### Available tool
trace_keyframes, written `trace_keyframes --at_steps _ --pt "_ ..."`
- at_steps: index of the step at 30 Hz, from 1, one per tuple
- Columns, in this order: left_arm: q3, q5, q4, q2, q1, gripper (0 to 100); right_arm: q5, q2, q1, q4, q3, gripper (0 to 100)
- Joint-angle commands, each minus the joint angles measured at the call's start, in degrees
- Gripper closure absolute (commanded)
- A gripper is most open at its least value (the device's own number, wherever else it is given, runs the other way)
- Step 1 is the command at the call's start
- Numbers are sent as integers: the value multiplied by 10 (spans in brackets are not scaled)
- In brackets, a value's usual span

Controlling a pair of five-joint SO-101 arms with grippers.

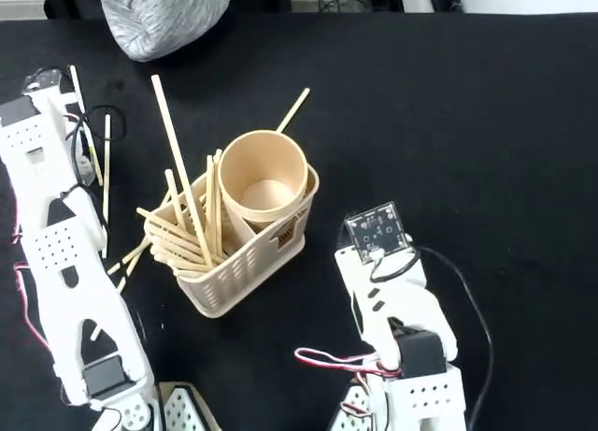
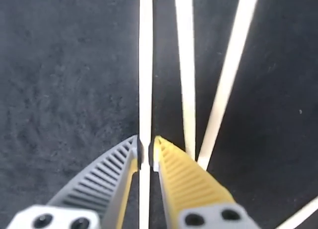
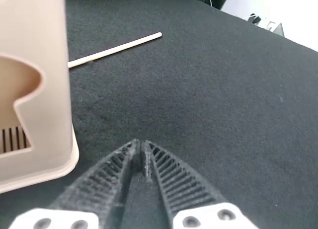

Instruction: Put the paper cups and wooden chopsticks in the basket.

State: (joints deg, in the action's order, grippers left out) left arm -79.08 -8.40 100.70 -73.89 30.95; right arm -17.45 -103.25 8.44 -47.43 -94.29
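- Left gripper [image 2: 145,149]: jaws pinched narrow on one chopstick [image 2: 145,65], clamped across its shaft. The stick lies flat on the table [image 1: 486,122], at the far left.
- Two neighbour sticks [image 2: 185,65] lie just beside the held one. I judge the pinch is centred on a single shaft so the neighbours stay down.
- Right gripper [image 3: 140,152]: jaws together, nothing between them, low over the cloth just right of the basket [image 1: 234,291]. I read it as parked clear of the left arm's path.
- Basket sits mid-table. The cups [image 1: 264,174] are nested in its right compartment, and a bundle [image 1: 187,235] of chopsticks leans in the left one.
- Not yet in: the far-left sticks, some loose sticks [image 1: 126,260] at the basket's near-left side, and one stray [image 1: 293,109] beyond its far side.
- Judgement: cups done, chopsticks partly done.
- Next move calls for a straight lift. Risk: a thin stick can pivot in a tip-only grip.
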Motion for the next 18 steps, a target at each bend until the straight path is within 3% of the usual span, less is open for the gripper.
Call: trace_keyframes --at_steps 1,8,18 --pt "-11 62 2 70 -7 972 1 -52 -7 11 12 985" --pt "-15 81 -27 140 -41 972 1 -52 -7 11 12 985" --pt "-10 146 -117 98 -43 970 1 -52 -7 9 13 985"
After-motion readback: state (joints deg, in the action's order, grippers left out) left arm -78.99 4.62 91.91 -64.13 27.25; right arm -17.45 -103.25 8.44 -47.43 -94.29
